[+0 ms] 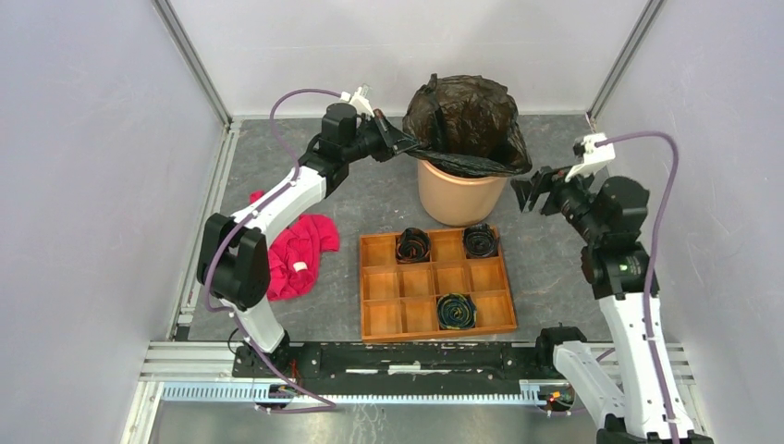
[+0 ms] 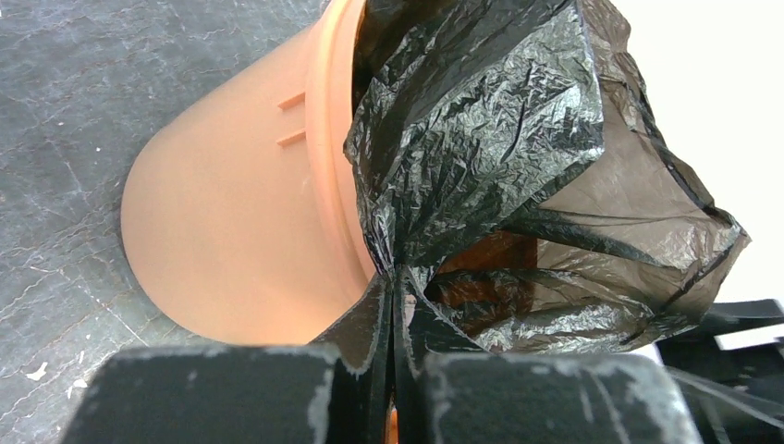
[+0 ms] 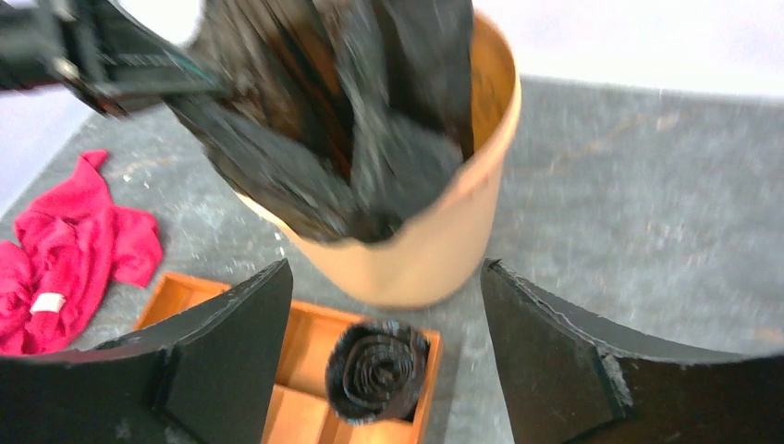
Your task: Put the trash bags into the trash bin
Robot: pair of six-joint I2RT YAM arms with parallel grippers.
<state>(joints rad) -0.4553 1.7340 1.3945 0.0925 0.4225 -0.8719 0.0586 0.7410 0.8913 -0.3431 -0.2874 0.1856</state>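
Just ahead of the left gripper, which pinches a fold, the trash bag billows over the trash bin; the right gripper gapes empty. The film is likely light and slippery, so bunched folds are the best place to grip.

Trash bag: thin black plastic film, glossy and heavily crinkled, brownish and see-through where it is pulled taut. It is opened out and billowed, its upper part rising in a puffed peak well above the trash bin. The lower part hangs inside the bin's mouth, and a dark fold lies across the near rim. On the left side the film is gathered into a tight pleat at the rim, pinched between the closed fingers of the left gripper.

Trash bin: round, tapered, pale orange plastic with a wide rim and two short raised ribs just under it. Stands upright, far middle of the work area.
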